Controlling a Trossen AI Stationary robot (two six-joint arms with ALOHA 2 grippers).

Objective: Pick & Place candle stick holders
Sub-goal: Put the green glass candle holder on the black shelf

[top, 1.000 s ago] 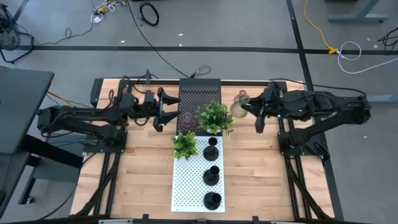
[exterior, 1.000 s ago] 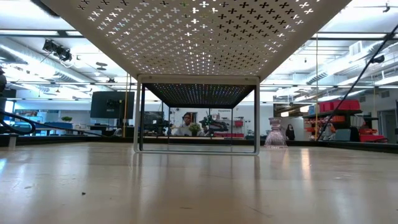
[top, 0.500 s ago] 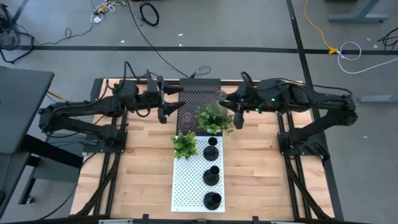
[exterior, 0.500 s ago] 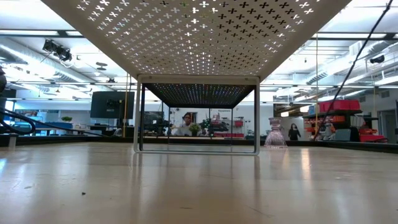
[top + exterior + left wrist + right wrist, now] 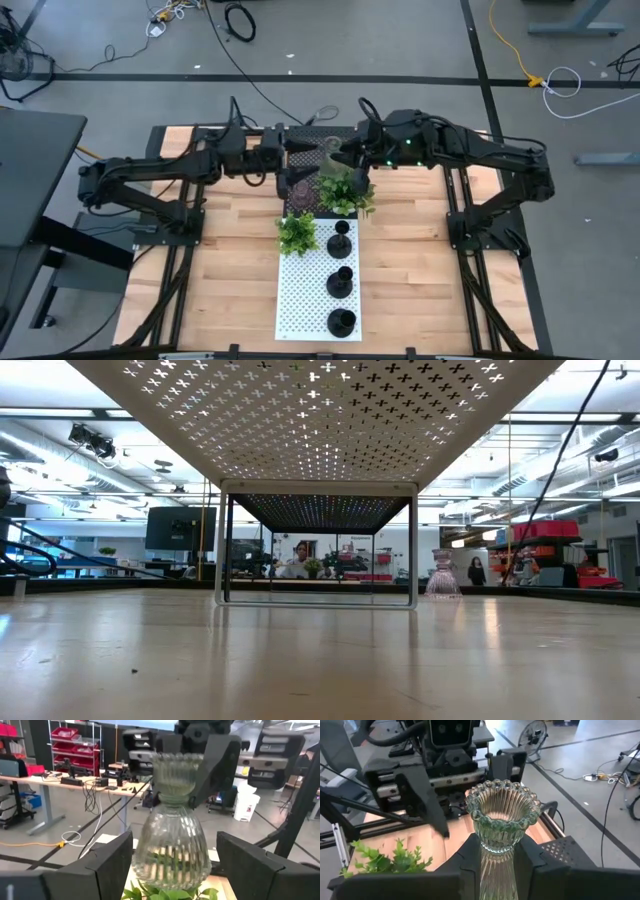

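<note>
Glass holder clamped at its neck in the right gripper, held in the air above the black rack by the desk's far edge.
Left gripper faces it, fingers spread wide either side of the holder's body, not touching.

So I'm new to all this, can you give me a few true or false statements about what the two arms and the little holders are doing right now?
1. The right pincer is shut on a clear ribbed glass holder. True.
2. The left pincer is clamped tight on that glass holder. False: its fingers stand open on either side of it.
3. Three black holders stand in a row on the white perforated shelf. True.
4. Both small plants sit on the bare wooden table. False: they stand on the perforated shelves.
5. The glass holder is held over the black perforated shelf. True.
</note>
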